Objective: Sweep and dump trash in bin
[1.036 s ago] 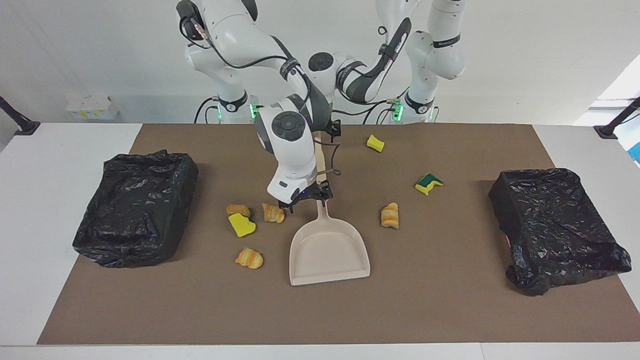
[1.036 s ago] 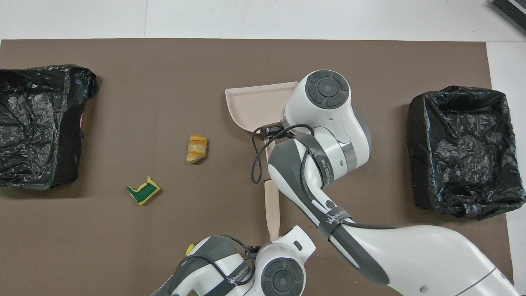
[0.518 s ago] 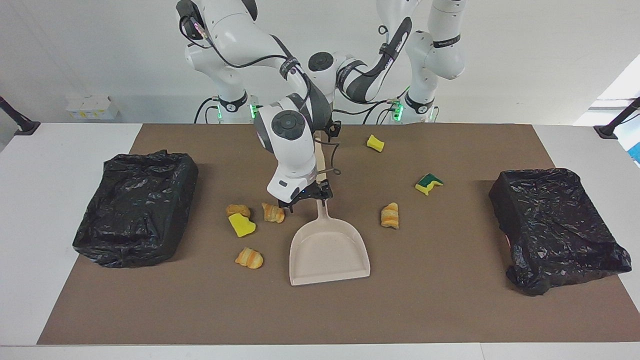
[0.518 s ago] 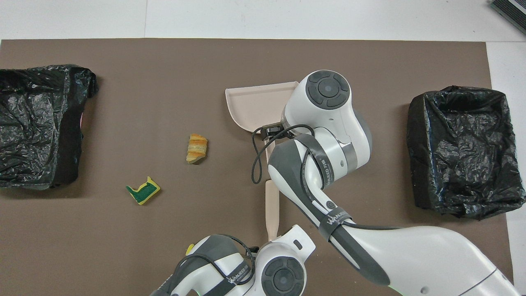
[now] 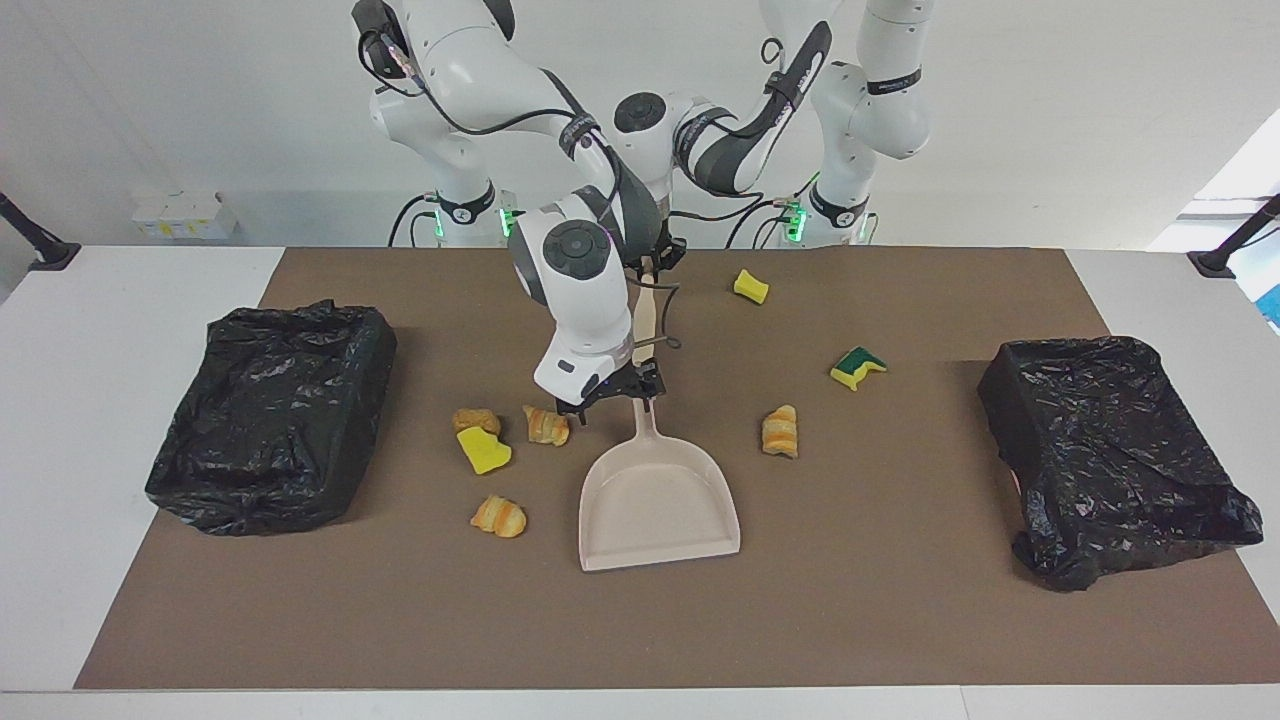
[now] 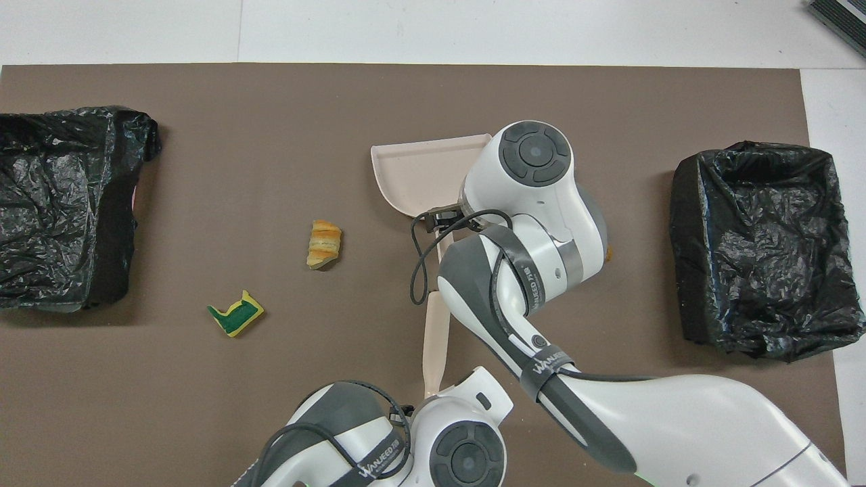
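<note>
Two glossy white arms, dark grey joint caps, looping black cables, green base lights, grey lettered bands

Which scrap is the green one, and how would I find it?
Start at the black-bagged bin at the left arm's end of the table and go toward the beige dustpan. Partway there lies the green-backed sponge bit, with a striped pastry piece beside it. It is the only scrap with dark green on it.
</note>
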Tool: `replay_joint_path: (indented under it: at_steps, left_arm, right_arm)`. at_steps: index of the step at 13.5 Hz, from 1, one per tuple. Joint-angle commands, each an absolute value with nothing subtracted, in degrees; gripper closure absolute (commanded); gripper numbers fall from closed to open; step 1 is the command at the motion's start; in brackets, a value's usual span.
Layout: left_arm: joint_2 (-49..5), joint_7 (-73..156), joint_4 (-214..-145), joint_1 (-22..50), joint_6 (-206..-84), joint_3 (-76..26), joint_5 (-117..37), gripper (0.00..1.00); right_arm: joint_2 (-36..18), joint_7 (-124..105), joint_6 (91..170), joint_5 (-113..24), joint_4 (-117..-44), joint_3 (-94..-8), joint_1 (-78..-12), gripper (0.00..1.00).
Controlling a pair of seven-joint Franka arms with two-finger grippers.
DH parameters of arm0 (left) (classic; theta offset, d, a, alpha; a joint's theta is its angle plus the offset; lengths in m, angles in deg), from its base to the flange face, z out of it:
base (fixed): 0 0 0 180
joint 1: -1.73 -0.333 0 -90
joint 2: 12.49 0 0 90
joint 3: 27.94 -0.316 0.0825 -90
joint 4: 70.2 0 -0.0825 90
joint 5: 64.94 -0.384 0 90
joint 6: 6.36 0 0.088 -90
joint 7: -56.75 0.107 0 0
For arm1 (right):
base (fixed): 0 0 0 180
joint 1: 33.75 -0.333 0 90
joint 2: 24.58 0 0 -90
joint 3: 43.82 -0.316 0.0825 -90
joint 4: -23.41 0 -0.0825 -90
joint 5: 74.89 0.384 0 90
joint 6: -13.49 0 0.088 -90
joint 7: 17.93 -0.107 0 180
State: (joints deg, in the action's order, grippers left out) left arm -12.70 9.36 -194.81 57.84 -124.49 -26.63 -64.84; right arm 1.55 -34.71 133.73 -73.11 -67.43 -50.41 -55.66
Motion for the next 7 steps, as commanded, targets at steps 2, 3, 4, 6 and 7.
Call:
replay_joint_path:
  at_steps: [2,3,4,6,7]
  left_arm:
    - [-8.8,14.9,-195.8,54.1,-117.4,-26.4,-66.7,0.98]
    - [-7.8,16.4,-196.0,52.4,-116.1,-26.4,-66.8,0.98]
    - [-6.8,18.3,-196.2,50.9,-114.4,-26.4,-66.8,0.98]
    - [-5.5,19.9,-197.2,48.3,-111.1,-26.4,-67.0,0.98]
    - [-4.9,20.0,-197.7,47.5,-110.0,-26.4,-67.3,0.98]
  right_arm:
    - [0.8,-35.5,138.9,-73.1,-71.6,-50.5,-57.5,0.00]
    - [0.6,-35.8,138.9,-73.1,-72.1,-50.5,-57.6,0.00]
    - [0.3,-35.8,138.9,-73.1,-73.0,-50.5,-57.6,0.02]
    - [-0.4,-35.8,139.0,-73.1,-74.3,-50.5,-57.6,0.10]
    - [-0.7,-35.6,139.0,-73.1,-75.0,-50.6,-57.6,0.14]
